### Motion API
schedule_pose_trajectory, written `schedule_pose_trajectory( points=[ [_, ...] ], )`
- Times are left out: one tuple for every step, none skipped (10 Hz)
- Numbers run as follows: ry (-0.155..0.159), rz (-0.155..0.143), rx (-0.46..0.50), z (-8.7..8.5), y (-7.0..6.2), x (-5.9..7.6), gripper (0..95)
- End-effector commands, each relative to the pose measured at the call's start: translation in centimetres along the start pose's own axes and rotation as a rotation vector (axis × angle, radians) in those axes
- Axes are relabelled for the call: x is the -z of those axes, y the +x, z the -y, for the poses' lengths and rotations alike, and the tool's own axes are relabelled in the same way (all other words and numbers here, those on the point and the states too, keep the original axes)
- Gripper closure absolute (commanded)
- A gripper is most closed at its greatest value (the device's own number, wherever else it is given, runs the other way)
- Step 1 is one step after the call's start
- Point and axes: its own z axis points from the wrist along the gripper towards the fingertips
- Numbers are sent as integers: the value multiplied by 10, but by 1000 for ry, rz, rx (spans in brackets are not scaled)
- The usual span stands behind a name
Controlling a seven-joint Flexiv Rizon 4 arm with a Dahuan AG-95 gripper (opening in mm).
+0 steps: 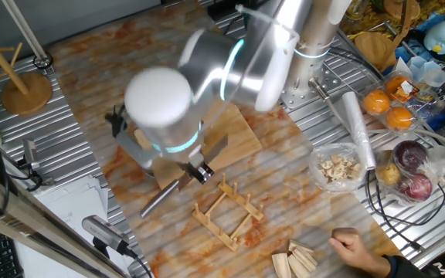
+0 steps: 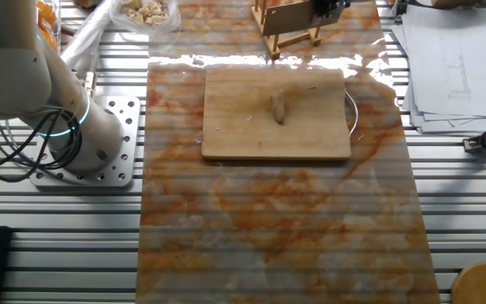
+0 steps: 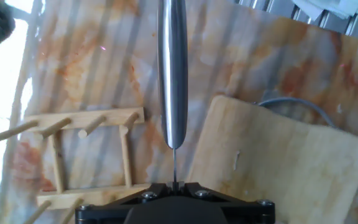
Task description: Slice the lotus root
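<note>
- The gripper (image 3: 174, 186) is pinching the broad blade of a knife (image 3: 172, 74), its two fingers closed narrowly on it, so the steel handle is pointing away from the hand along the fingers' line.
- In the hand view the knife is hanging over the marbled table covering (image 3: 86, 68), in the gap between the wooden peg rack (image 3: 86, 134) on the left and the cutting board (image 3: 278, 162) on the right. The rack looks like the knife's resting place, which would explain the hand being just beside it.
- The lotus root (image 2: 278, 107) is lying alone near the middle of the cutting board (image 2: 251, 135), a small pale stub, uncut as far as I can tell. Being central, it is leaving room for the blade on either side.
- From the fixed view facing the arm, the arm's big joint is hiding the root and most of the board.
- A person's hand (image 1: 358, 249) is resting at the near right edge of the table, close to some light wooden blocks (image 1: 294, 259) and well apart from the blade.
- My guess is that the tool is in hand and the slicing is not yet begun; the arm would have to carry the knife over the board first.
</note>
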Motion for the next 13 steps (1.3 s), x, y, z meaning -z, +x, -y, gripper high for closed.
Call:
schedule_pose_trajectory(
  points=[
    [-49,7,-205,-2,-4,0,950],
    [-48,25,-235,-2,-4,0,950],
    [-45,40,-248,-2,-4,0,950],
    [-37,45,-247,-2,-4,0,950],
    [-31,58,-214,-2,-4,0,950],
    [-25,87,-175,-2,-4,0,950],
    [-22,93,-161,-2,-4,0,950],
    [-20,93,-120,-2,-4,0,950],
    [-23,79,-84,-2,-4,0,950],
    [-28,67,-35,18,5,3,950],
    [-28,57,-30,37,16,5,950],
    [-30,46,-39,56,30,5,950],
    [-28,38,-38,70,39,2,950]
  ],
)
